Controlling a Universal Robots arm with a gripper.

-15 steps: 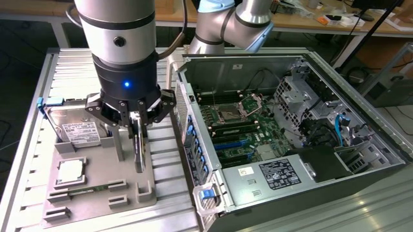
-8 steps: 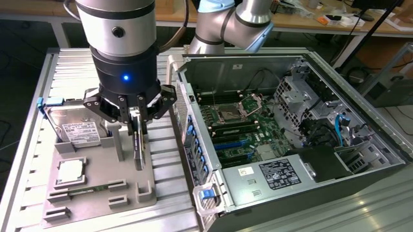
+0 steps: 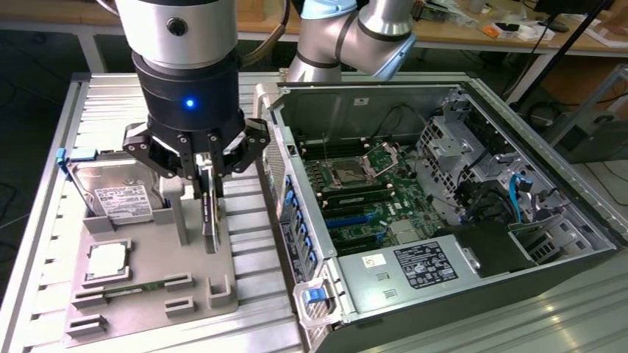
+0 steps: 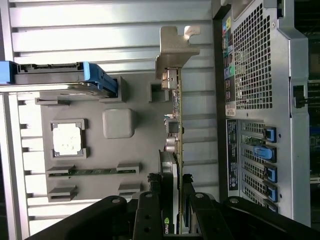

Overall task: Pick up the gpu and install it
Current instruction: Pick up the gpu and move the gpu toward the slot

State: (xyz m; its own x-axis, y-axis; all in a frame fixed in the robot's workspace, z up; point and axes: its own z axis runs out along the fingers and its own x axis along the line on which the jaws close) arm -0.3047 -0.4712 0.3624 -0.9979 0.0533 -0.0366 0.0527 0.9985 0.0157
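Gripper [image 3: 208, 173] clamps the gpu [image 3: 209, 224] on edge (long axis parallel to case [image 4: 255, 60]).

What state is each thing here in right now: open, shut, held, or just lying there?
gripper: shut on the gpu.
gpu: held on edge, at the gray tray.
computer case: open, side panel off.
hard drive: resting in the tray.
RAM stick: lying in the tray.

The only mark I can read is the logo [image 4: 166, 226] on the gpu [image 4: 175, 125], just beside the computer case [image 4: 260, 60]: it looks like Nvidia's eye. Inside that case the black label [image 3: 429, 266] and, outside it, the hard drive label [image 3: 126, 200] carry print too fine to read.
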